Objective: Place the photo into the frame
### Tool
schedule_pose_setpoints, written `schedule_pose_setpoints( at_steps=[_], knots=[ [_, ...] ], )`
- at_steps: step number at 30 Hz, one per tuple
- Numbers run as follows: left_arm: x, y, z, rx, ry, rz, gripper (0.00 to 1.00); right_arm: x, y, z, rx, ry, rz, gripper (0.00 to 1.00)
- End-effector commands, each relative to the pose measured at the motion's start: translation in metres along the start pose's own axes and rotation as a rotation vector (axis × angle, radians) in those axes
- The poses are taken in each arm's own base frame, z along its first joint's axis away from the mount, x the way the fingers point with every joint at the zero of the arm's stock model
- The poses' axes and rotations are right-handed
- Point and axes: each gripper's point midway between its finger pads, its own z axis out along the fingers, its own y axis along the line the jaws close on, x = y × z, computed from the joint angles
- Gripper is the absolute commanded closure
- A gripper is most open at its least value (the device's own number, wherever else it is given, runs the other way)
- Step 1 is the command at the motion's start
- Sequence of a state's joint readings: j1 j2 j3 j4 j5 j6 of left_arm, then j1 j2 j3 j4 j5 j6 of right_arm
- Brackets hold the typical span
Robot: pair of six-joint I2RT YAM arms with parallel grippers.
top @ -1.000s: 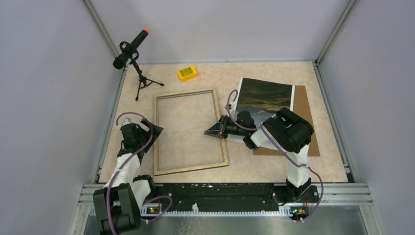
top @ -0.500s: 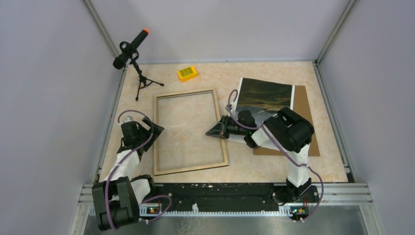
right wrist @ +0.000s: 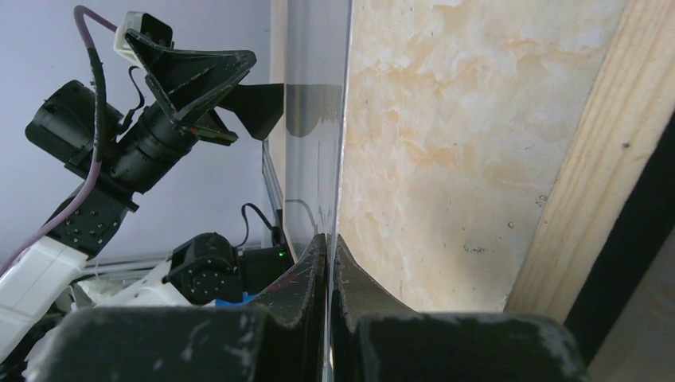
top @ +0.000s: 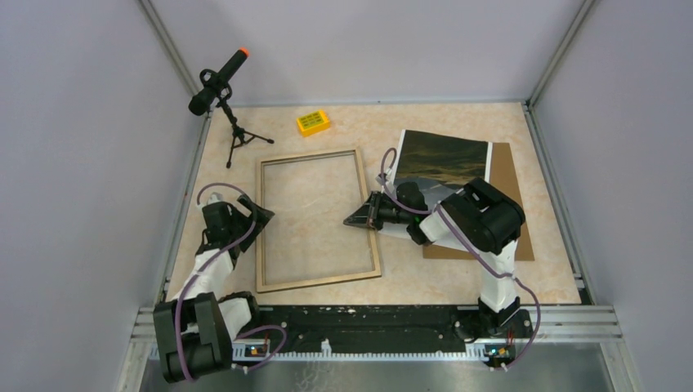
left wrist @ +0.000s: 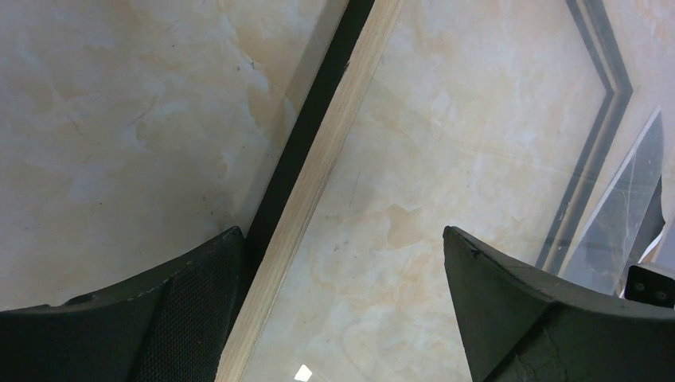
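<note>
The frame [top: 261, 237] lies left of centre with its light wood back up. My left gripper [top: 256, 219] is open and straddles its left rail [left wrist: 334, 151], one finger on each side. My right gripper [top: 360, 218] is at the frame's right rail [right wrist: 597, 175], shut on the edge of a thin clear pane [right wrist: 318, 143] that spans the frame's opening and shows reflections [left wrist: 493, 143]. The photo [top: 441, 157] lies picture-up at the back right on the brown backing sheet [top: 511, 175], its near part hidden by my right arm.
A telescope on a small tripod [top: 216, 82] stands at the back left corner. A yellow box [top: 313, 122] lies behind the frame. Grey walls close in the table on three sides.
My left gripper has stayed almost still at the frame's left rail. My right gripper has stayed shut on the clear pane, almost still.
</note>
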State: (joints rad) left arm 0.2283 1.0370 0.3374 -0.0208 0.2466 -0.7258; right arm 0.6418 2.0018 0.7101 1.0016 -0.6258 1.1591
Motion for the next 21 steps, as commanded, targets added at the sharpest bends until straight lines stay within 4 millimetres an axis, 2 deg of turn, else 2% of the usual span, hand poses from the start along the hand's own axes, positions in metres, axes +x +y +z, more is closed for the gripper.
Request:
schedule_pose_setpoints(
  at_steps=[1,9,21],
  knots=[
    [-0.0064,-0.0024,0.0014,0.003,-0.017,0.014,0.02,-0.0197,0.0179,0.0027,-0.052,-0.044,-0.075,1.00],
    [-0.0133,-0.0037,-0.0004,-0.003,-0.041,0.036,0.02,-0.0254,0.0169,-0.0016,-0.042,-0.069,-0.078,1.00],
    [-0.0036,0.0016,0.0023,-0.009,-0.011,0.007,0.02,-0.0246,0.0165,0.0006,-0.061,-0.060,-0.066,1.00]
  ],
)
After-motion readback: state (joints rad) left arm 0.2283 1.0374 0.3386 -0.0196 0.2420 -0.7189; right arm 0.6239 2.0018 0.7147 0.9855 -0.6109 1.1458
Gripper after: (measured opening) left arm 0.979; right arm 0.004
